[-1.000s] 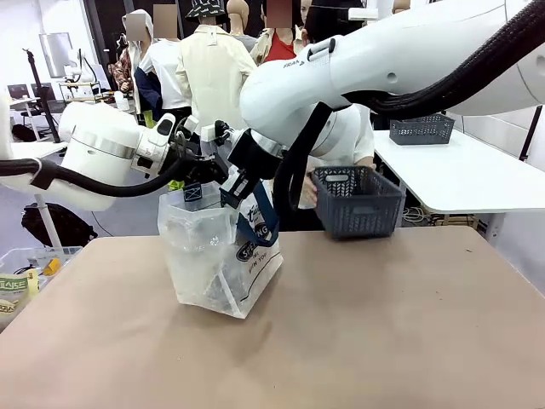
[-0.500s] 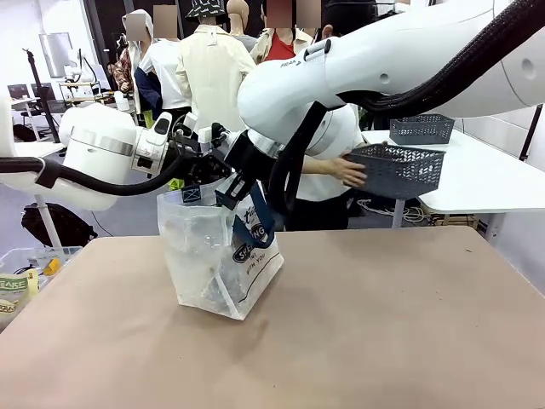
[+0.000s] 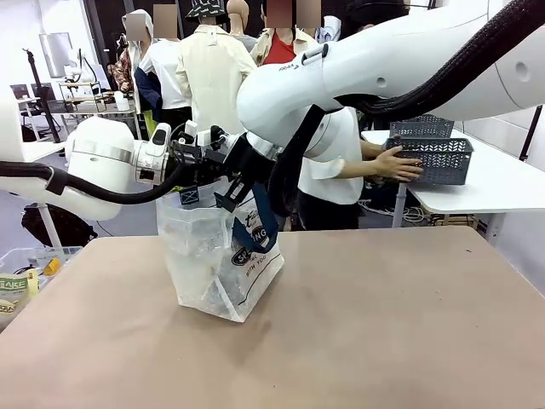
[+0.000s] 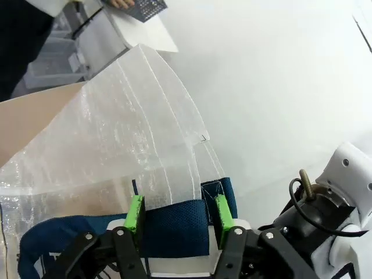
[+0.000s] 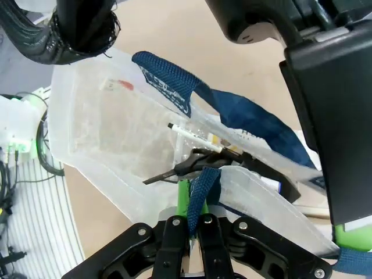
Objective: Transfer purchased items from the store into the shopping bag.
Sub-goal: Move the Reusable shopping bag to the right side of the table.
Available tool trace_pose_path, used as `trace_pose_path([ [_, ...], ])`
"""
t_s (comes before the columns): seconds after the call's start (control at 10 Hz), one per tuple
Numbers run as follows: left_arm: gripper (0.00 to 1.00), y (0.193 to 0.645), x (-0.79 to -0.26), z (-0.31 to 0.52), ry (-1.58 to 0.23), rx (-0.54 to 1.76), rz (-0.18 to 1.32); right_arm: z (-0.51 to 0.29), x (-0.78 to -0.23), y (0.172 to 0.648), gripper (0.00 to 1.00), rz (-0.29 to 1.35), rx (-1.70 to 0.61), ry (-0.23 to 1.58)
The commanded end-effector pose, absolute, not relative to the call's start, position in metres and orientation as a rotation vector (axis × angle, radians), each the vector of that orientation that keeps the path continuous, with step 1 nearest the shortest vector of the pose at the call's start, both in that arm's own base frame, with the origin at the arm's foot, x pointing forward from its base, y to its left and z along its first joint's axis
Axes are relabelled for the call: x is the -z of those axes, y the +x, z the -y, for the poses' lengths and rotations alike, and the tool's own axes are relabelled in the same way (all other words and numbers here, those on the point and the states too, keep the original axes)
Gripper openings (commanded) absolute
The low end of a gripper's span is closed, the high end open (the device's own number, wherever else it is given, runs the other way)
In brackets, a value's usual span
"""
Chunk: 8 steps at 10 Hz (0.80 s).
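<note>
The shopping bag [image 3: 213, 256] stands on the table, translucent with navy straps and a dark logo. My right gripper [image 3: 232, 194] is at its rim, shut on a navy strap [image 5: 200, 189]. My left gripper [image 4: 178, 210] is at the opposite rim [image 3: 203, 164]. Its green pads [image 4: 135, 212] stand apart, with the other navy strap [image 4: 174, 224] and the bag's edge between them. Purchased items [image 5: 200, 156] show dimly inside the bag, one with a yellow bit. A person's hands hold the store, a dark latticed basket [image 3: 434, 160], over the side table at the right.
A white side table [image 3: 477, 192] stands at the right, with a second dark basket [image 3: 419, 126] behind the held one. A clear bin of packaged goods [image 3: 21, 273] sits beyond the brown table's left edge. The person [image 3: 336, 166] stands behind the bag.
The person lifted the basket from beside the bag and carried it right to the side table. My left gripper's jaws have spread apart around the strap. The right gripper kept its grip.
</note>
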<state>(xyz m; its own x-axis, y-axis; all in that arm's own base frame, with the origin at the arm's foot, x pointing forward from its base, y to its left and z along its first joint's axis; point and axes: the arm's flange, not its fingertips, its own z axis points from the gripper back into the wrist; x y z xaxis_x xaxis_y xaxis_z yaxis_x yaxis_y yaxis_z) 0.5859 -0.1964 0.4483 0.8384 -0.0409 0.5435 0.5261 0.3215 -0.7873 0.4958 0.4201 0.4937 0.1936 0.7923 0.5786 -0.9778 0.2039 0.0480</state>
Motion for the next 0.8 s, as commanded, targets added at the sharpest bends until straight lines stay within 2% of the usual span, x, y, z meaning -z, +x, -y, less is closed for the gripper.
trace_pose_path([
  [0.0, 0.61, 0.5917, -0.4454, 0.1922, -1.284, 0.398, 0.486, -0.4271, -0.4979, 0.5014, 0.0, 0.482, -1.312, 0.474],
  [0.7, 0.61, 0.5937, -0.4424, 0.187, -1.457, 0.491, 0.468, -0.4294, -0.4974, 0.5025, 0.0, 0.477, -1.31, 0.469],
])
